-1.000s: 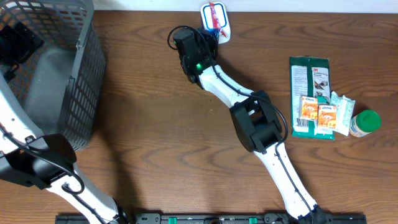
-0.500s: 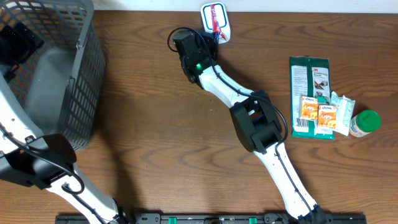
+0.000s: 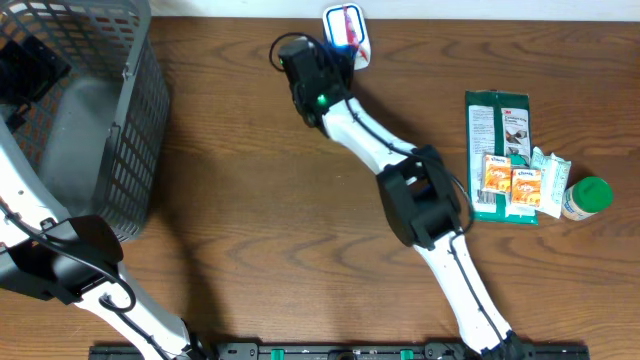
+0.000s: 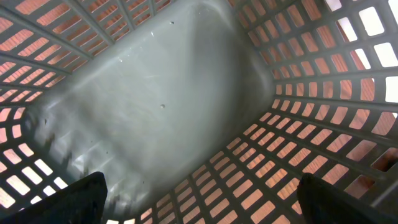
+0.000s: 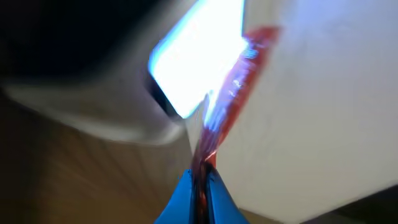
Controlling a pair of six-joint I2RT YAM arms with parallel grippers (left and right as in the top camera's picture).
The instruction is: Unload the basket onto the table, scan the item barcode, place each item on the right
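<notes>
The right wrist view is blurring, so no barcode is showing on the packet (image 5: 235,93), and overhead the right gripper (image 5: 200,186) is in view. That gripper is pinching the red packet's lower end, its long axis running from 5 toward 11 o'clock beside the scanner (image 5: 199,59) window, at the table's (image 3: 250,200) 12 o'clock edge. The left gripper (image 4: 202,202) is hanging spread wide and empty above the basket (image 4: 298,124).

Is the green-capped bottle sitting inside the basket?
No, the green-capped bottle is on the table at the far right, next to the orange packs, far from the basket on the left.
</notes>
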